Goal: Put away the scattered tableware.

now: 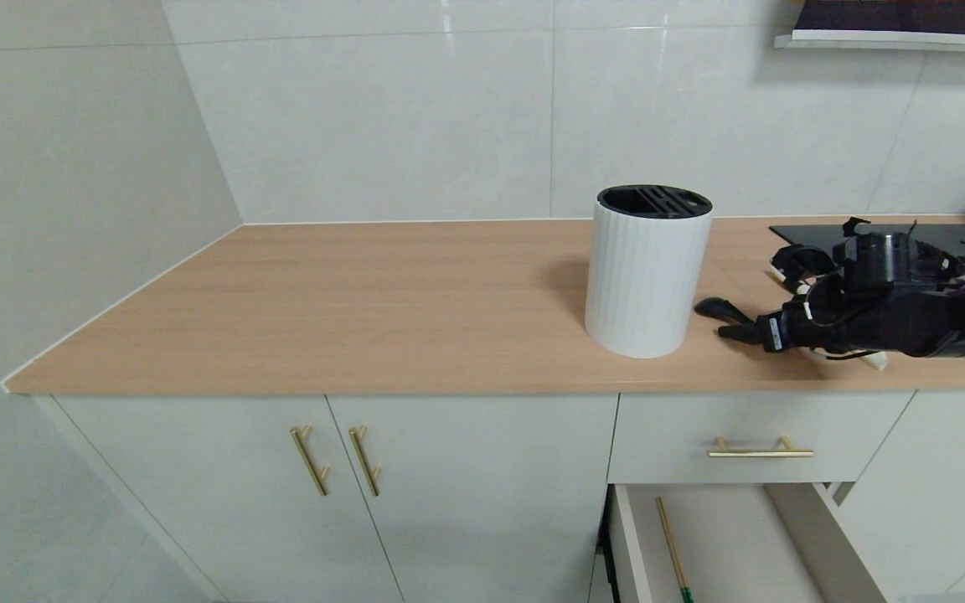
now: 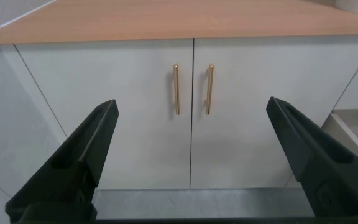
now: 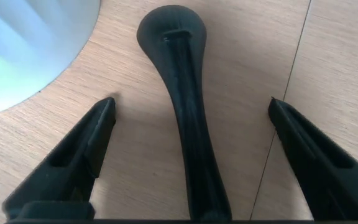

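A black-handled utensil (image 1: 714,308) lies flat on the wooden counter (image 1: 382,301), just right of a white ribbed holder (image 1: 647,272) with a black slotted top. A white piece (image 1: 855,359) under my right arm may be its other end. My right gripper (image 1: 742,328) hovers low over the handle (image 3: 188,124), open, one finger (image 3: 73,165) on each side and apart from it. The holder's wall (image 3: 30,43) is close beside the handle's rounded end. My left gripper (image 2: 191,168) is open and holds nothing, low in front of the cabinet doors (image 2: 191,118).
A black cooktop (image 1: 817,234) lies at the back right behind my right arm. Below the counter's right part a drawer (image 1: 725,536) stands pulled out with a chopstick (image 1: 672,544) inside. Gold handles (image 1: 336,459) stick out from the doors.
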Controlling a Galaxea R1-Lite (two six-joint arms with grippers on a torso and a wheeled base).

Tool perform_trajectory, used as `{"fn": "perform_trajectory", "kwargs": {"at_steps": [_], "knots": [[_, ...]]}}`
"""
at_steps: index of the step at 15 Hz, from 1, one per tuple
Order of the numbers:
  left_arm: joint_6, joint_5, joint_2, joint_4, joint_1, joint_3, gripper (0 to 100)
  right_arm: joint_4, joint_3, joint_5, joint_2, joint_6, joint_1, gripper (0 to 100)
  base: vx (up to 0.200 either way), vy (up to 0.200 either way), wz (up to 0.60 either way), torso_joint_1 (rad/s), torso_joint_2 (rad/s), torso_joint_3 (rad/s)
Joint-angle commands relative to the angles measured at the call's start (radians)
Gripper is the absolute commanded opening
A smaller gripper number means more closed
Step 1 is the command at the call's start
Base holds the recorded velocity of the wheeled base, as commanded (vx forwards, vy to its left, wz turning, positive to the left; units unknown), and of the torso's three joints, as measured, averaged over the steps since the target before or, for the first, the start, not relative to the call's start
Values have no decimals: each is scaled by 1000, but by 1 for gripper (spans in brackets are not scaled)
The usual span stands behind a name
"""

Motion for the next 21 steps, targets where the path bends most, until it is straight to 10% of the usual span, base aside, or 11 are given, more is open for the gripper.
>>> {"fn": "perform_trajectory", "kwargs": {"at_steps": [1,15,21], "knots": [[0,0,2,0,0,0,100,0,-4,0,4,0,0,0,0,0,0,0,0,0],[0,0,2,0,0,0,100,29,68,-123,-192,118,-8,0,0,0,0,0,0,0],[0,0,2,0,0,-1,100,546,163,-250,-525,331,69,0,0,0,0,0,0,0]]}}
